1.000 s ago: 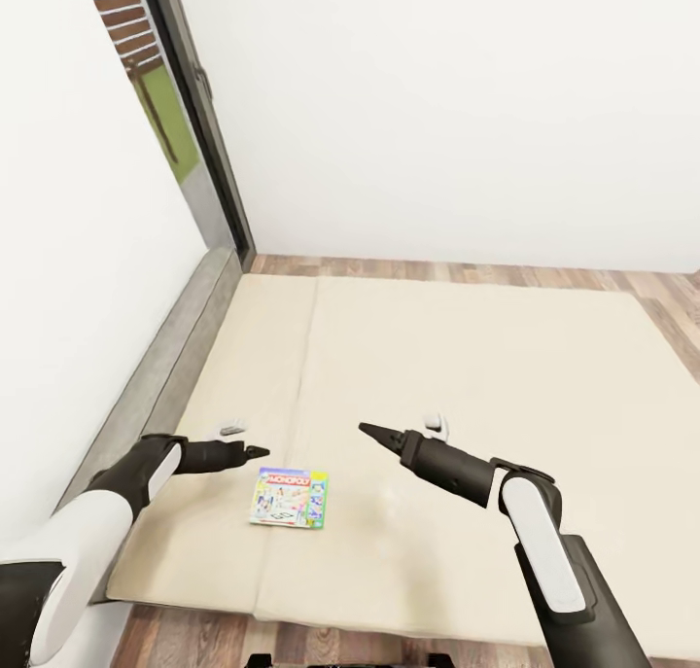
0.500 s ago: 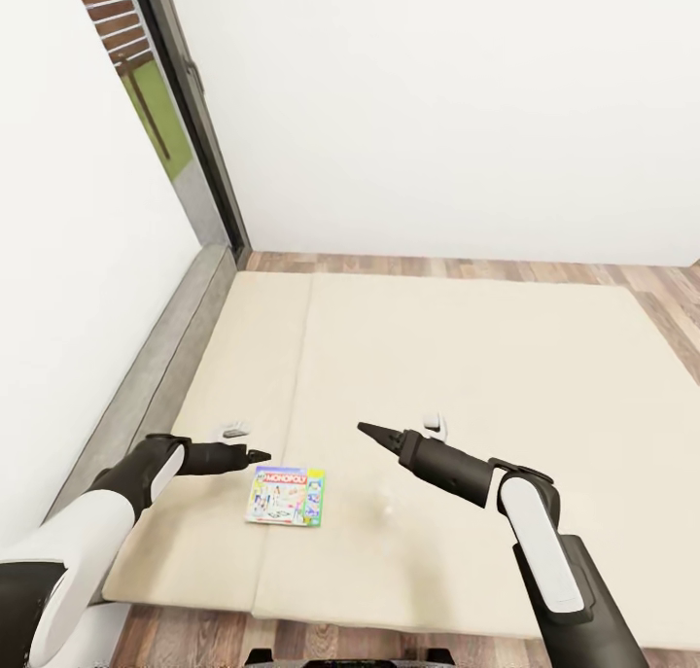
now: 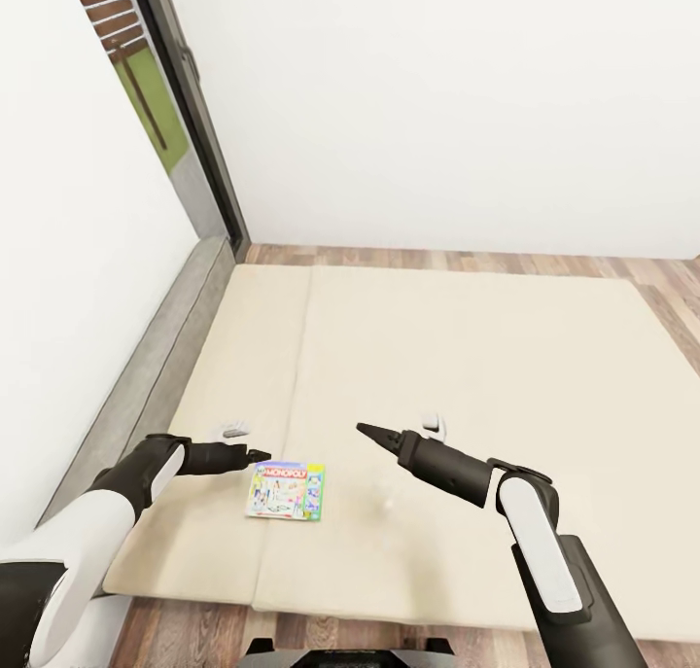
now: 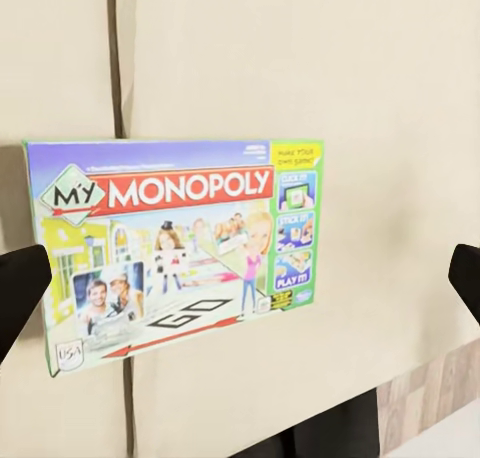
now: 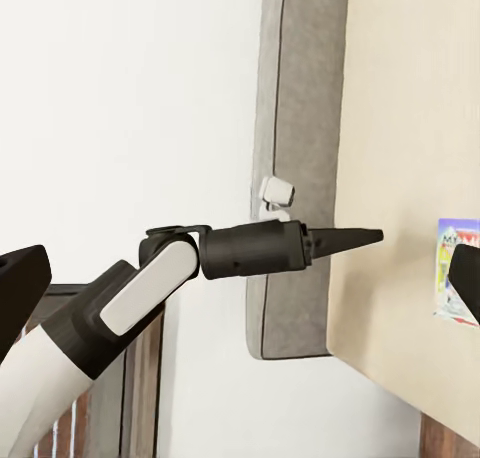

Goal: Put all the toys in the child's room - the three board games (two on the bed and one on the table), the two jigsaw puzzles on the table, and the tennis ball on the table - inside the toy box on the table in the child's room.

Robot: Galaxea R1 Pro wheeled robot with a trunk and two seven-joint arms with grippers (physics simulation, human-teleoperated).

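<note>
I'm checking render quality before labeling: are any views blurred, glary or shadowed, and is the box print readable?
Head view: even, soft light, no glare; the board game is small, its title barely legible. Left wrist view: the box is sharp, "My Monopoly" readable, with a thin shadow along one edge. Right wrist view: sharp, the left claw crisp against the bed.
</note>
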